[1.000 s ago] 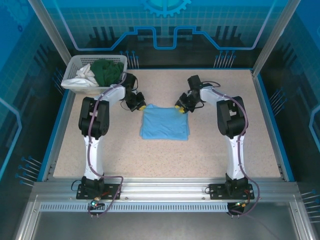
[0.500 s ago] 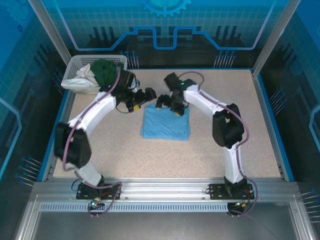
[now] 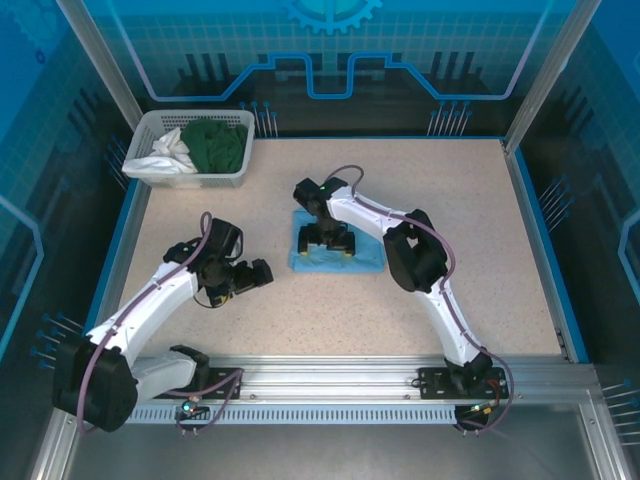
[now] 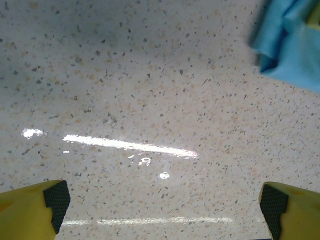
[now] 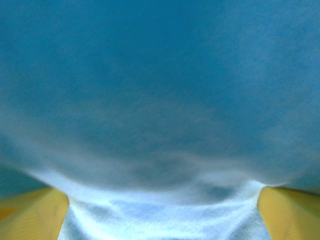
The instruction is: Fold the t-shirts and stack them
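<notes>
Right gripper [image 3: 327, 240] over the folded light blue t-shirt [image 3: 366, 256], jaws spread wide and pinching nothing. In the right wrist view the gripper [image 5: 162, 215] sits so low that the blue cloth [image 5: 160, 100] is blurred across the picture. Whether the fingers [image 5: 35, 212] press on the cloth cannot be told.

Step in hand, as judged: the last fold of this shirt looks complete, and the gripper is either smoothing the cloth or about to lift clear of it. The next move probably calls for raising the right arm straight up without dragging the top layer. One arm must then reach to the basket [image 3: 186, 180] for another garment.

The t-shirt is a compact, roughly rectangular packet near the middle of the worktop [image 3: 480, 230], its edges fairly even. No chest print is visible. The left wrist view shows one corner [image 4: 295, 50] with loose layered edges.

Left gripper [image 3: 250, 278] hangs to the near left of the shirt and apart from it, above bare speckled worktop. Its jaws [image 4: 165, 207] are spread and empty.

The white basket stands at the far left corner and holds a dark green garment [image 3: 220, 145] and a white garment [image 3: 170, 152], both crumpled and unfolded.
</notes>
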You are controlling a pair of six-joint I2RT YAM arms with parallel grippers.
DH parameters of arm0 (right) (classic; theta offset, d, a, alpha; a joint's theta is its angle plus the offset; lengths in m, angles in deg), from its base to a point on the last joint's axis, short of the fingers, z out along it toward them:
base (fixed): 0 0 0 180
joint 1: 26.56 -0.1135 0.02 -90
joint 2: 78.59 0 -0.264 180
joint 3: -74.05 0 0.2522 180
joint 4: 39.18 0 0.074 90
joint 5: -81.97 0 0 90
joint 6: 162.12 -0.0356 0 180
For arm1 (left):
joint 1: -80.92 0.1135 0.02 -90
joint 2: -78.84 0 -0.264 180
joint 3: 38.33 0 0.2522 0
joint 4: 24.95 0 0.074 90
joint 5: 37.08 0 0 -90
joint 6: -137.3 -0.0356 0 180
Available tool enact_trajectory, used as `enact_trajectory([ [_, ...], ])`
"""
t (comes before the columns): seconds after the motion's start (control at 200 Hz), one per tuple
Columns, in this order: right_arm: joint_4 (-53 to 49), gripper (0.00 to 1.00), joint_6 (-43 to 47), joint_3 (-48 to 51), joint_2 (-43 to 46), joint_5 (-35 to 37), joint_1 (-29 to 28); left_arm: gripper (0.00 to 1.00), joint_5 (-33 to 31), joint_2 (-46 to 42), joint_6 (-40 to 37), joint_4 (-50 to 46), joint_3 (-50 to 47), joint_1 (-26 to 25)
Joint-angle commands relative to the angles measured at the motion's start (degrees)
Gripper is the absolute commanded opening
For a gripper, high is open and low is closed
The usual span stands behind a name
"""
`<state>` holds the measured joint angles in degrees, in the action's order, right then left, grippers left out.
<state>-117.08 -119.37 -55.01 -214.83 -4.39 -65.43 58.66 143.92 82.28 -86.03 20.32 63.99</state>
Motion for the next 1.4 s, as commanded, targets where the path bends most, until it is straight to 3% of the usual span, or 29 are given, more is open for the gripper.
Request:
enact_trajectory([
  [0.0,-5.24,1.0,2.99,1.29,-3.91,6.27,7.5,0.99,1.35,-0.94,0.27,-0.85,0.96,0.19],
  [0.315,-7.89,0.99,14.41,-5.81,-5.2,12.96,22.74,0.99,3.33,4.62,3.7,3.03,0.28,0.14],
  [0.61,-14.95,1.0,20.37,-29.36,-16.54,16.57,31.71,0.99,0.96,11.47,3.44,-0.74,8.1,1.0],
  [0.715,-15.82,1.0,19.65,-36.3,-14.46,15.96,32.05,0.99,0.94,13.92,3.04,-1.9,11.68,1.04],
  [0.81,-10.12,1.0,17.3,-29.88,-5.51,12.62,31.42,0.99,1.53,15.86,3.11,-1.58,13.1,1.02],
  [0.895,-2.87,0.97,13.15,-15.95,4.52,7.45,31.29,0.99,2.54,17.41,3.39,-0.62,13.22,0.95],
  [1.005,4.18,0.81,10.54,0.34,12.97,2.33,30.4,0.99,3.16,18.67,3.33,0.21,13.39,0.93],
  [1.286,7.47,0.5,12.5,19.41,15.0,2.11,27.34,0.99,3.93,18.48,0.21,0.38,13.99,0.93],
  [1.396,8.56,0.44,12.67,22.92,14.38,4.27,28.57,0.99,4.24,18.46,-1.24,0.12,14.33,0.93],
])
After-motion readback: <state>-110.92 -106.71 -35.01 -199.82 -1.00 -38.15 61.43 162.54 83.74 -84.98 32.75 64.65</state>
